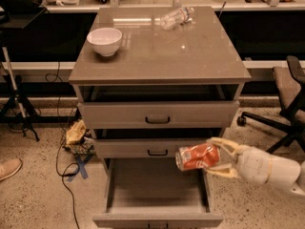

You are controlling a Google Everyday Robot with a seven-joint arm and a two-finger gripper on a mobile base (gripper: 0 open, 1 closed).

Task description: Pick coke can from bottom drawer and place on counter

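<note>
The coke can (198, 157), red with white markings, lies on its side in my gripper (218, 159). The gripper's pale fingers (224, 144) are shut around the can's right end. It comes in from the lower right and holds the can above the right side of the bottom drawer (157, 190), level with the middle drawer's front. The bottom drawer is pulled wide open and its grey floor shows nothing in it. The counter (190, 56) is the glossy grey-brown slab on top of the cabinet, well above the can.
A white bowl (105, 41) stands at the counter's left. A clear plastic bottle (176, 17) lies at its back edge. The top two drawers (157, 114) stand slightly ajar. An office chair (286, 99) is at the right. Cables and clutter (76, 137) lie left of the cabinet.
</note>
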